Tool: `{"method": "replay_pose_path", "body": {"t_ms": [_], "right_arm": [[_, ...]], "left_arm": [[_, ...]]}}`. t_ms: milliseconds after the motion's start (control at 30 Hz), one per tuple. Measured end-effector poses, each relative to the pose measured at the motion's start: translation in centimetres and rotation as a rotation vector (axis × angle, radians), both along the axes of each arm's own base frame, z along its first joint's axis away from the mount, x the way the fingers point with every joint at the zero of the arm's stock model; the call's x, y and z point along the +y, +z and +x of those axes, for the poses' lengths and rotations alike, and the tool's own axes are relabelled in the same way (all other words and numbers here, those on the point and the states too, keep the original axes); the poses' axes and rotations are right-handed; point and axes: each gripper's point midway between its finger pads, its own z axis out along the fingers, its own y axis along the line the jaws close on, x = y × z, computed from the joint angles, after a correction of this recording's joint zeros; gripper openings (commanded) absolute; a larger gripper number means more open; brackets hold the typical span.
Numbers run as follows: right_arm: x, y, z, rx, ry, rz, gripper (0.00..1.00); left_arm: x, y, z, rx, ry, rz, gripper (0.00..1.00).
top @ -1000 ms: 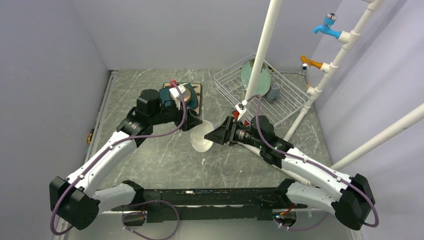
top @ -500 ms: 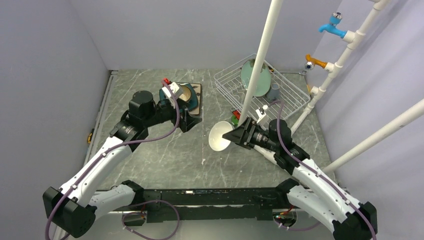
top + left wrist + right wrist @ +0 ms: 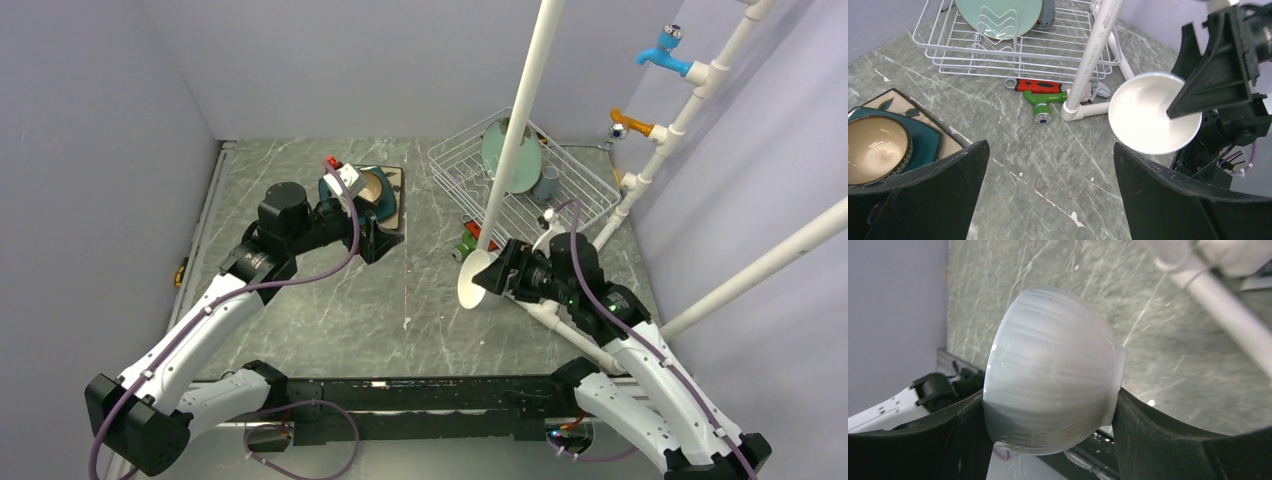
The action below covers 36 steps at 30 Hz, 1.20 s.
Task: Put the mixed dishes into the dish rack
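**White bowl held sideways, just short of the rack**

The right gripper [image 3: 497, 278] is clamped on the ribbed white ceramic bowl [image 3: 476, 281]. The bowl is tipped on its side above the grey marbled counter [image 3: 330, 310], its mouth facing the left arm. It hangs near the front corner of the white wire dish rack [image 3: 585, 200], which holds the mint-green round plate [image 3: 530, 160] upright. The left gripper [image 3: 375, 243] is spread wide and empty, beside the brown glazed bowl [image 3: 374, 185].
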Motion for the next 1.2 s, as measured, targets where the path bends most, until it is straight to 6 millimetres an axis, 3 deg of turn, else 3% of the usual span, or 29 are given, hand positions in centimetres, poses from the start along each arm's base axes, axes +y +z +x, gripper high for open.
{"method": "replay_pose_path", "body": {"t_ms": [233, 600, 1000, 1200], "right_arm": [[-3.6, 3.5, 2.4, -0.099, -0.113, -0.207, 0.00], [-10.5, 3.8, 5.9, -0.105, -0.344, -0.506, 0.00], [-16.0, 0.9, 12.8, -0.031, -0.511, -0.614, 0.00], [-16.6, -1.2, 16.1, 0.008, -0.495, -0.665, 0.00]], "left_arm": [[-0.2, 0.0, -0.1, 0.000, -0.004, 0.001, 0.99], [-0.3, -0.3, 0.0, 0.007, -0.002, 0.006, 0.99], [-0.5, -0.4, -0.1, 0.010, -0.005, 0.008, 0.99], [-0.5, -0.4, -0.1, 0.010, -0.006, 0.007, 0.99]]}}
